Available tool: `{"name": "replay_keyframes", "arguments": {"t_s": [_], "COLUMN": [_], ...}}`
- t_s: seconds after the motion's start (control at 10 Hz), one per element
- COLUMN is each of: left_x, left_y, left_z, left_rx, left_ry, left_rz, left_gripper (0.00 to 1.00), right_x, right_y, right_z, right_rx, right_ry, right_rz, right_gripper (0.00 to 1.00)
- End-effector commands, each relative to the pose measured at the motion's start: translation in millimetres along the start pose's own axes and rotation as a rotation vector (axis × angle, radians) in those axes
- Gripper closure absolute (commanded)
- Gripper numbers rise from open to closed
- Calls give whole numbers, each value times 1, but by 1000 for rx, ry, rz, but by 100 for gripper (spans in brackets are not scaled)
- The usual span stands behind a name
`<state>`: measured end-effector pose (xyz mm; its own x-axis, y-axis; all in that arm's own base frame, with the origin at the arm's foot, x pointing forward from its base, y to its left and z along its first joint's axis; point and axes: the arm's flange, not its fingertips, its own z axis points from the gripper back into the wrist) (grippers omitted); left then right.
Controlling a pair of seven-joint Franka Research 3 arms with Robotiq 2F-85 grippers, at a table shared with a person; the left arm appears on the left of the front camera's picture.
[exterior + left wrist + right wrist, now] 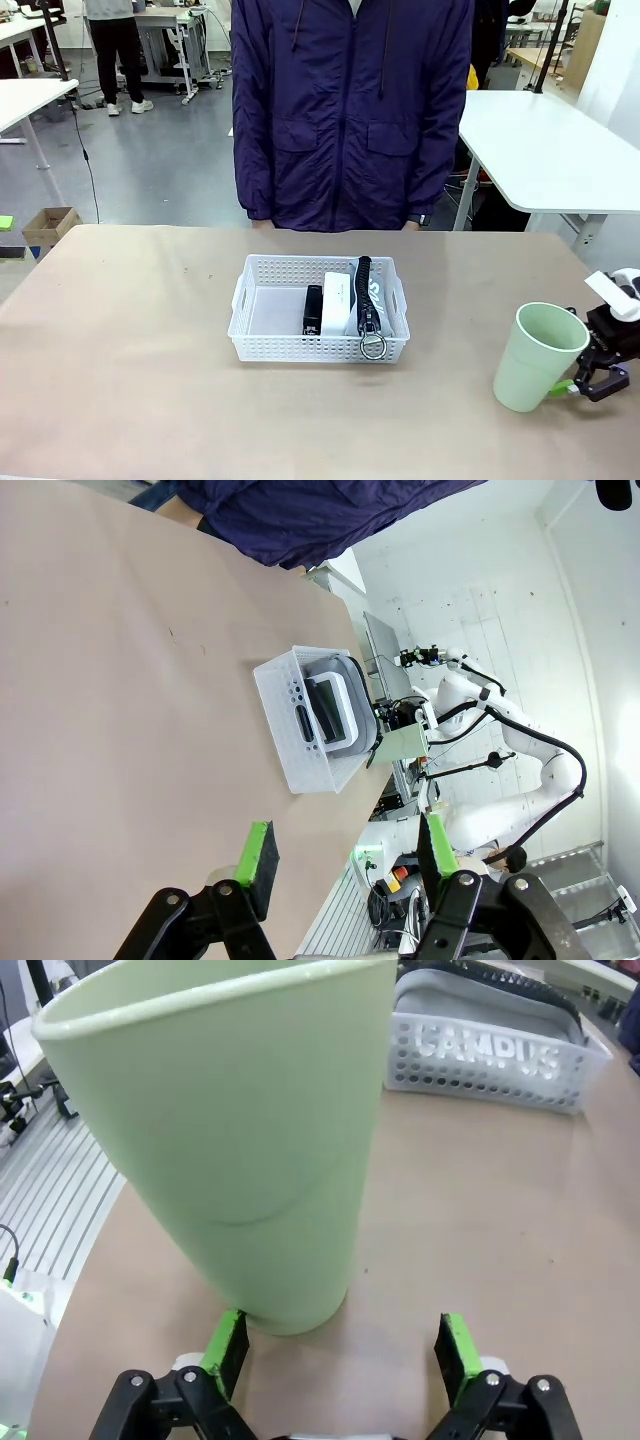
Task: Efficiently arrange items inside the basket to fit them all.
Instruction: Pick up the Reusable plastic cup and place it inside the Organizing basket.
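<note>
The white perforated basket (268, 322) sits mid-table. Inside it lie a black stapler (313, 310), a small white box (336, 302) and the grey pouch (366, 292) standing on edge against the right wall, its metal ring (373, 347) toward me. Through the basket wall (560, 1065) the pouch's "CAMPUS" print (488, 1048) is readable. The pale green cup (536, 355) stands upright on the table at the right. My right gripper (590, 383) is open low beside its base; the cup (230, 1140) looms just ahead of the right gripper (343, 1345). My left gripper (348, 855) is open and holds nothing, far from the basket (290, 715).
A person in a purple jacket (350, 110) stands at the far edge behind the basket. Bare tan tabletop (120, 340) stretches left of and in front of the basket. Another white table (560, 150) stands behind at the right.
</note>
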<state>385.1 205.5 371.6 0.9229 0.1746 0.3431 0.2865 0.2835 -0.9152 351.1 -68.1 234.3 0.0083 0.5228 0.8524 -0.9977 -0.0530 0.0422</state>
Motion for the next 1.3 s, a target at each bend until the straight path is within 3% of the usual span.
{"name": "replay_keyframes", "arguments": {"t_s": [0.0, 0.6, 0.9, 1.2], "left_x": [-1, -1, -1, -1], "left_y": [-1, -1, -1, -1], "left_z": [-2, -2, -2, -2], "left_rx": [1, 1, 1, 1], "left_ry": [2, 2, 2, 2], "left_rz": [-7, -7, -7, -7], "left_gripper": [26, 26, 26, 26], "right_x": [-34, -26, -17, -10], "right_y": [36, 48, 55, 61], "right_z": [-40, -61, -69, -69], "right_rx": [-10, 99, 105, 188], "right_ry": [13, 2, -58, -152], "right_rz": [51, 91, 84, 10], "right_gripper": [0, 0, 0, 0]}}
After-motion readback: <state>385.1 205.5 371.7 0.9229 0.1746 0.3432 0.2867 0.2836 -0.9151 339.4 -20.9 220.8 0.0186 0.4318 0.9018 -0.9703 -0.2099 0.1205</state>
